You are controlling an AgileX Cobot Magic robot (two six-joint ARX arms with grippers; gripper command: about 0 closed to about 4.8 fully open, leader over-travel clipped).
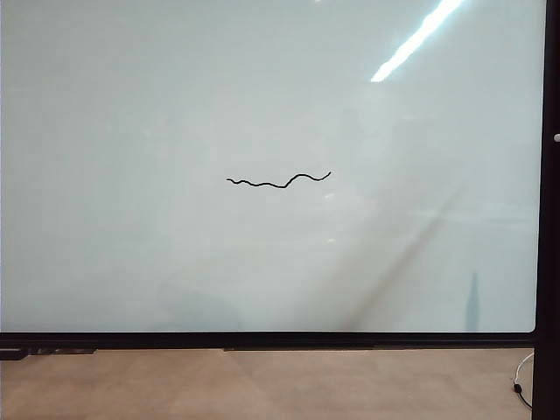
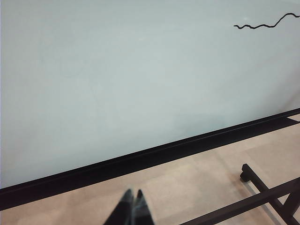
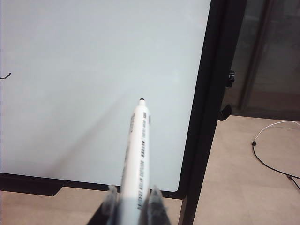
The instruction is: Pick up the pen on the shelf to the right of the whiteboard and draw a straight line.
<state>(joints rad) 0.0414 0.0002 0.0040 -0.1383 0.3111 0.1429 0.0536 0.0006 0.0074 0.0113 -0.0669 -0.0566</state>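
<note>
White pen in right gripper, left gripper closed

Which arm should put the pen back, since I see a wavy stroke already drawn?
Probably the right: the right gripper is shut on the pen, near the whiteboard's right edge. The left gripper is shut and empty, low on the left, away from the line.

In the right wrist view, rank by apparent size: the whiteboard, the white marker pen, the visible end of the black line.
1. Glossy pale whiteboard, fills most of the view.
2. Slim white marker pen, clamped in the right tool; nearness to the camera enlarges it.
3. Black line's end, a tiny mark at the frame edge.
</note>
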